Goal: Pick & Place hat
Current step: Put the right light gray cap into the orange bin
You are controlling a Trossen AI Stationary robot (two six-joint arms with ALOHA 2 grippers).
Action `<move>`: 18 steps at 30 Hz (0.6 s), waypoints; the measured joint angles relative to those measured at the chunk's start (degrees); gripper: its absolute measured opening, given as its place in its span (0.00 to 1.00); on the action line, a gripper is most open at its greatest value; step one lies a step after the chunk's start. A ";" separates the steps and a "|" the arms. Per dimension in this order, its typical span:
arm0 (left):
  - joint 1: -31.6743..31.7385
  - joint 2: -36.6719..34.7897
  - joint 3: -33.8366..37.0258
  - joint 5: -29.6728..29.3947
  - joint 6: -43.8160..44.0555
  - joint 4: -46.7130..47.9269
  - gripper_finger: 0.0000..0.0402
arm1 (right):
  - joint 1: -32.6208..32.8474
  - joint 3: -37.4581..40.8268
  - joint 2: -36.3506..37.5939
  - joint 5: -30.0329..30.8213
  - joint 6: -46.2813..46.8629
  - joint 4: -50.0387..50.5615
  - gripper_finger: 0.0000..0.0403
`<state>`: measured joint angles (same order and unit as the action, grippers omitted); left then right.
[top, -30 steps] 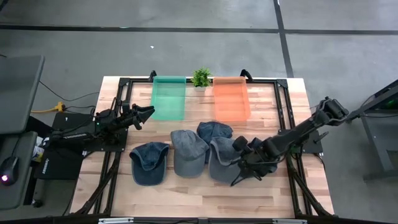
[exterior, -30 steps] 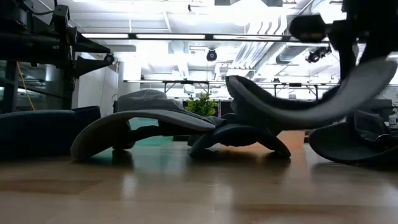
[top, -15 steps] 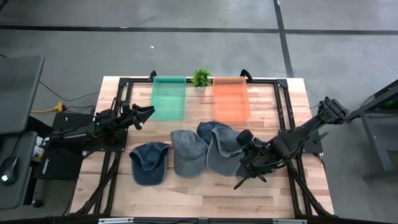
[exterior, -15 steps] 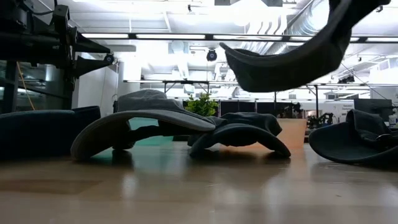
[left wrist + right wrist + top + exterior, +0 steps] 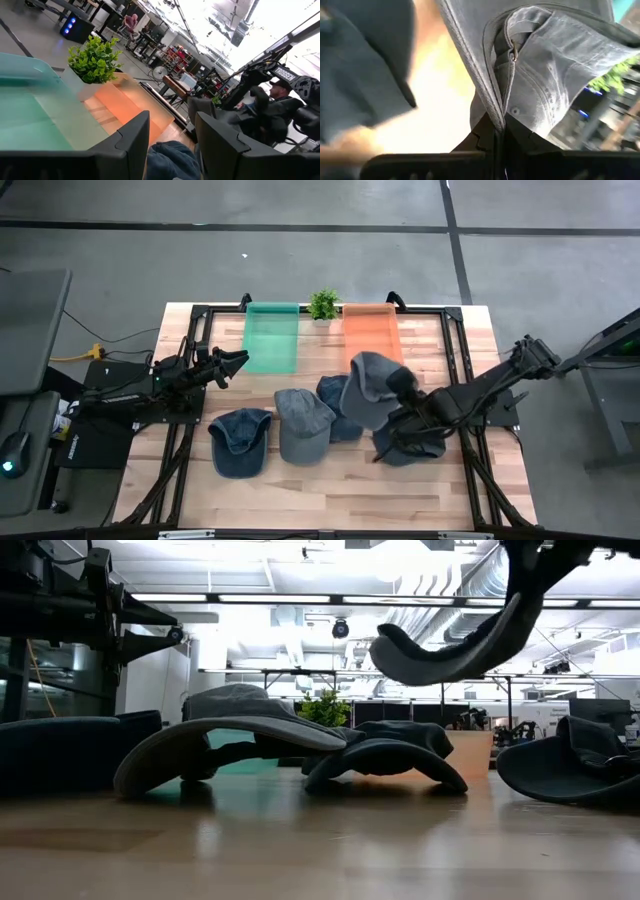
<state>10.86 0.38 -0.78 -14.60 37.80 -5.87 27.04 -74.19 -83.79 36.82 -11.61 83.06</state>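
Note:
My right gripper [image 5: 388, 412] is shut on a grey cap [image 5: 370, 383] and holds it in the air near the orange bin [image 5: 372, 340]. In the low view the cap [image 5: 452, 648] hangs high above the table, and the right wrist view shows its inside [image 5: 550, 65]. On the table lie a blue cap [image 5: 240, 442], a grey cap [image 5: 303, 426], a dark blue cap [image 5: 335, 398] and a dark hat [image 5: 412, 446], which is under my right arm. My left gripper [image 5: 238, 362] is open and waits by the green bin [image 5: 271, 337]. My right gripper pinches the grey cap's rim edge [image 5: 496, 112] between its two shut fingers, beside the back strap's buckle [image 5: 513, 48]. The cap is lifted clear of the table, with its brim [image 5: 405, 662] curving out to one side below the fingers.
A small plant [image 5: 323, 304] stands between the two bins at the far edge. Black frame rails [image 5: 455, 350] run along both table sides. Bare wood [image 5: 330, 490] lies along the near edge.
My right gripper has stayed shut on the grey cap, has risen and has moved toward the far edge and the orange bin. The cap has gone from low over the other hats to well clear of them. The dark hat under the arm now shows.

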 joint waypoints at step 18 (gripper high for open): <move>0.02 -0.01 0.00 -0.01 -0.02 0.00 0.40 | -14.89 0.02 3.32 12.76 -16.71 4.95 0.02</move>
<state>10.87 0.36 -0.78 -14.61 37.78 -5.87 12.16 -74.17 -80.47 49.58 -28.33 88.01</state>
